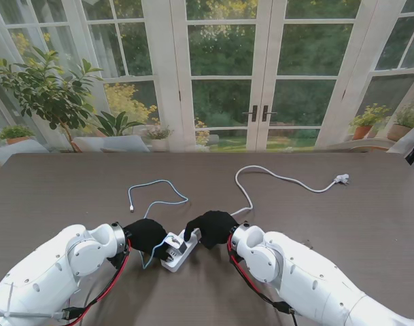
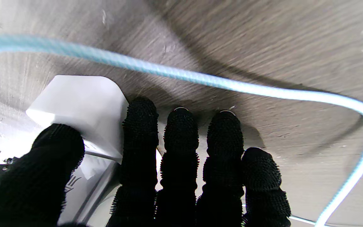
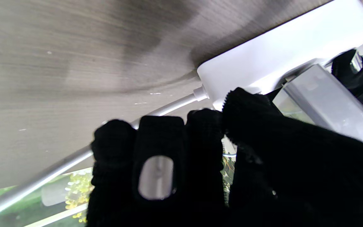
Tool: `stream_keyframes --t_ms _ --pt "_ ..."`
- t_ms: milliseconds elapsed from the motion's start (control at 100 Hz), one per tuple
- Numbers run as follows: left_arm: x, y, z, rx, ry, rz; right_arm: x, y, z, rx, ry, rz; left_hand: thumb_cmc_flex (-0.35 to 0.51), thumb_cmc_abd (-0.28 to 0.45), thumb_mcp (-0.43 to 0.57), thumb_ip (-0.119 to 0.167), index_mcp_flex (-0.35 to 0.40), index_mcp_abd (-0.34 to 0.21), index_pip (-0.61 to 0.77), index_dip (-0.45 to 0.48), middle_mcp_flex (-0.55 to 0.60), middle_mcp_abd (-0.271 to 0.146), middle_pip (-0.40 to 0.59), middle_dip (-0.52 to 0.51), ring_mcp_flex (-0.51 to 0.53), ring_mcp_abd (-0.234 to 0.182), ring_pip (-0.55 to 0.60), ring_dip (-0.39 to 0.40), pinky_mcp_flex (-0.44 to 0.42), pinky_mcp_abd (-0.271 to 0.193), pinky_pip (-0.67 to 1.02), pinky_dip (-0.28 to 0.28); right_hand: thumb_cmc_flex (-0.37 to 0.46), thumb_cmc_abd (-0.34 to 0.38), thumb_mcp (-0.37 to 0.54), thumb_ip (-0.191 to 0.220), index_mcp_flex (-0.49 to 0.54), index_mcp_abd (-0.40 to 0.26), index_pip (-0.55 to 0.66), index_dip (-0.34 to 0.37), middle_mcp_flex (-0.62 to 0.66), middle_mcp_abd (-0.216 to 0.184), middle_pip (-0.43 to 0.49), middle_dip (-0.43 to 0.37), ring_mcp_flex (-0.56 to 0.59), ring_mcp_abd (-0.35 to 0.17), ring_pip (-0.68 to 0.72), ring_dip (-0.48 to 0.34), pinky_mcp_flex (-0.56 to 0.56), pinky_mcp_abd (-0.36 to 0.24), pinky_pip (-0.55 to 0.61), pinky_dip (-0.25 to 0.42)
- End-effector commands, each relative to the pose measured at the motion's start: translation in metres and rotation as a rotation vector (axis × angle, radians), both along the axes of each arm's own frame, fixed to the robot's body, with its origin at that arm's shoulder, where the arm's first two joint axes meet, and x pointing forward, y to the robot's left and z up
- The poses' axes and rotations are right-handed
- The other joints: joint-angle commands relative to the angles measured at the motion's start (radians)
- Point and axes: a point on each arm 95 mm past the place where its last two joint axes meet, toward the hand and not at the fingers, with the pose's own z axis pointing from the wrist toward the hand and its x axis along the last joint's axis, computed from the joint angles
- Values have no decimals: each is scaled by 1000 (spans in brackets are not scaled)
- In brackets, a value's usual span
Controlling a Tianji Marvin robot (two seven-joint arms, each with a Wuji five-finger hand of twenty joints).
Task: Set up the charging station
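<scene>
A white power strip (image 1: 173,261) lies on the dark table close to me, between my two black-gloved hands. A grey charger block (image 1: 177,249) sits on top of it, seen large in the right wrist view (image 3: 329,104). My left hand (image 1: 147,235) grips the strip, thumb (image 2: 43,176) on one side and fingers (image 2: 140,142) on the other. My right hand (image 1: 210,227) is closed over the strip's (image 3: 282,60) far end, where its cord leaves. A light blue cable (image 1: 159,183) loops from my left hand across the table (image 2: 200,78).
The strip's white cord (image 1: 261,175) curls away across the table to a white plug (image 1: 341,179) at the far right. The blue cable's free end (image 1: 131,207) lies to the left. Glass doors and plants stand beyond the table's far edge (image 1: 207,153).
</scene>
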Motion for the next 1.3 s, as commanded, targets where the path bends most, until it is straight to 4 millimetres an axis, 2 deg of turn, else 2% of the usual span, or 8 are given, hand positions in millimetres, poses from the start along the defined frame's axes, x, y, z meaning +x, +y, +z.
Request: stream_keyframes --t_ms 0,290,490,690,1140,1250,1290 --pt "-16 12 -26 66 78 -5 -5 1 -7 -20 22 17 154 -172 53 -15 -11 -25 23 -5 4 -19 8 -3 5 -13 -10 5 1 -13 20 -6 -2 -50 130 -4 25 38 -25 0 50 -38 35 18 35 -10 49 -736 8 -37 86 20" --pt "-18 11 -23 70 79 0 -9 0 -12 -43 15 40 137 -157 51 -10 -20 -13 -3 -15 0 -16 4 -5 1 -11 -12 5 -3 -13 18 -8 -1 -41 130 -6 57 36 -15 2 52 -35 44 32 37 -11 66 -733 8 -41 100 26" --pt "-18 12 -23 67 76 5 -12 -1 -15 -99 -2 64 129 -147 51 -6 -21 -8 -16 -11 -4 -13 2 -6 -3 -9 -15 4 -6 -12 16 -9 -18 -25 130 25 102 51 0 16 77 -36 70 54 36 -25 138 -707 31 -61 145 40" --pt "-18 13 -22 69 73 12 -16 -1 -16 -156 -16 83 114 -132 49 5 -25 0 -53 1 -17 -3 -30 -29 -16 -3 -47 -10 -18 -10 0 -23 -34 -7 130 37 118 60 -8 23 82 -43 73 63 36 -34 158 -701 33 -79 161 44" --pt "-19 15 -21 69 65 23 -24 0 -23 -242 -18 119 90 -108 47 21 -31 17 -109 16 -27 6 -61 -63 -27 1 -83 -30 -33 -8 -18 -47 -52 15 130 44 102 98 -45 20 79 -55 72 81 37 -51 187 -691 26 -113 188 52" --pt "-20 16 -20 71 60 27 -25 -1 -25 -255 -17 123 78 -97 51 35 -38 28 -171 22 -42 21 -117 -118 -45 9 -146 -65 -49 0 -53 -78 -55 20 130 41 90 99 -52 19 75 -60 70 84 37 -56 187 -692 29 -115 192 53" --pt "-20 16 -19 72 57 27 -26 -1 -26 -257 -16 123 67 -85 55 48 -43 37 -215 20 -51 29 -154 -159 -59 12 -195 -94 -60 7 -86 -100 -54 19 130 40 86 104 -53 19 74 -60 69 85 37 -55 187 -692 29 -116 192 53"
